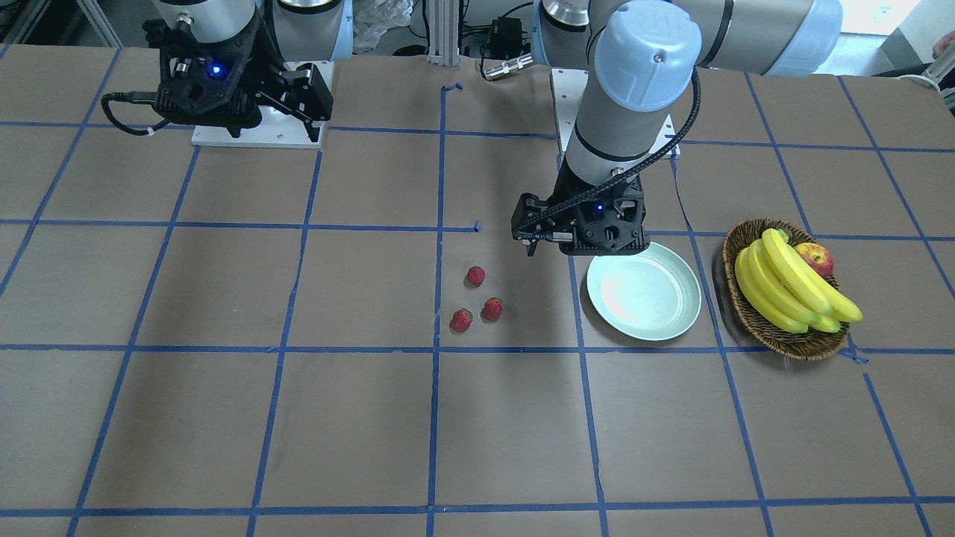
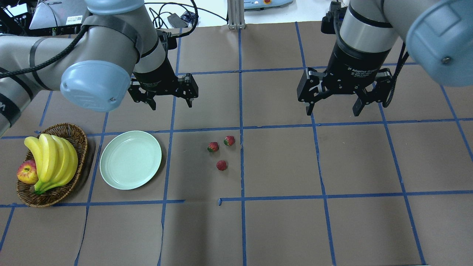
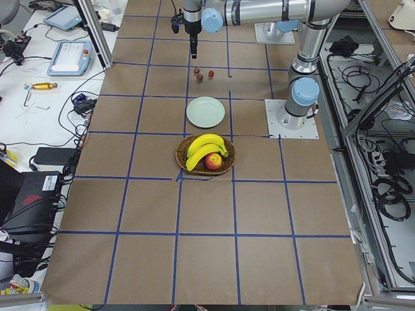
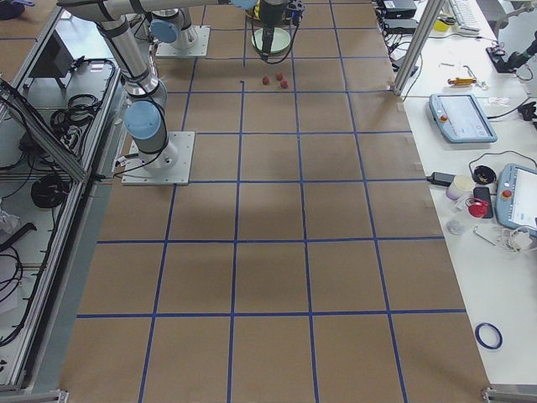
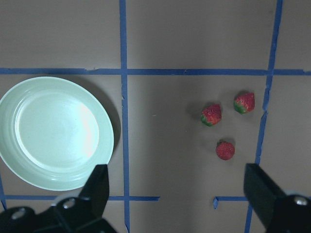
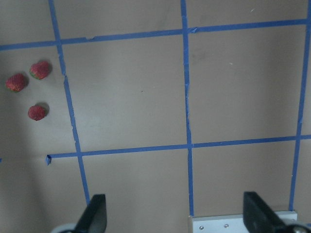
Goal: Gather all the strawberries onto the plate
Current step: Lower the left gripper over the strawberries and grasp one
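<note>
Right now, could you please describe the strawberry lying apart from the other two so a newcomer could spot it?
Find the pale green plate beside the fruit basket; three strawberries lie in the taped square next to it. The lone strawberry sits apart from the close pair, nearest the blue tape corner, showing all red from above while the pair show green leaves.

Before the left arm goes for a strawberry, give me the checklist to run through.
1. Left gripper open and empty: ok, fingers spread, nothing between them.
2. Right gripper open and out of the way: ok, it hangs on the far side of the fruit from the plate.
3. All three strawberries reachable: ok, they lie on the table, apart from each other.
4. Plate ready: ok, flat and empty.
5. Route from strawberries to plate: ok, only bare table between them.
6. Basket clear of the plate: ok, beside it, not touching.
</note>
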`<state>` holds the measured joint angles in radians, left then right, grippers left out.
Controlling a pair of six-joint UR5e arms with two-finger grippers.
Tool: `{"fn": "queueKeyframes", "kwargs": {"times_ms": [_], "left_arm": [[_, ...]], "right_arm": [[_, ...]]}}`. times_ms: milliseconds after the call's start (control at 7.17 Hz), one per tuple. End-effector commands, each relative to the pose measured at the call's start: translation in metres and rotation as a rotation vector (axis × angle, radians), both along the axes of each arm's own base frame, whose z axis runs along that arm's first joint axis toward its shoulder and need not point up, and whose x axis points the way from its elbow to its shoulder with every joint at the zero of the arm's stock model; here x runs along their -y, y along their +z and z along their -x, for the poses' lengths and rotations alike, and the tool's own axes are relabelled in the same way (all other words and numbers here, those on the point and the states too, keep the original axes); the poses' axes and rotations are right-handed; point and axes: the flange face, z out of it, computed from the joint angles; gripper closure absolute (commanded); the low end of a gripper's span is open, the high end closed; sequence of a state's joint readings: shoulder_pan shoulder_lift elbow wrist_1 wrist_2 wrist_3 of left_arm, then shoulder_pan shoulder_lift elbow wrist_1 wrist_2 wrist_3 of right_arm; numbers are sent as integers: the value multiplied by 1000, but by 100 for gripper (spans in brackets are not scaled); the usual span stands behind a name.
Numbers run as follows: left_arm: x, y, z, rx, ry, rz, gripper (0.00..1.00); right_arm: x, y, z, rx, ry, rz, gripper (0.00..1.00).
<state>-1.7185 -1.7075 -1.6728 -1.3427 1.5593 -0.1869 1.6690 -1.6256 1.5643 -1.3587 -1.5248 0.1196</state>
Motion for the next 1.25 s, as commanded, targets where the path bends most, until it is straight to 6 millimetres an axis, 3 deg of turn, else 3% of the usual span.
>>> {"fn": "queueKeyframes", "kwargs": {"times_ms": [0, 279, 697, 1115], "left_arm": [[9, -40, 16, -2, -21, 6, 0], [3, -86, 34, -7, -61, -63, 0], [11, -125, 39, -21, -210, -116, 2], [19, -170, 50, -108, -251, -176, 2]], "right_arm": [[-4, -9, 0, 18, 97, -40, 0], [-2, -16, -1, 17, 106, -56, 0], [-8, -44, 2, -12, 115, -102, 0], [-9, -53, 2, -12, 119, -118, 0]]}}
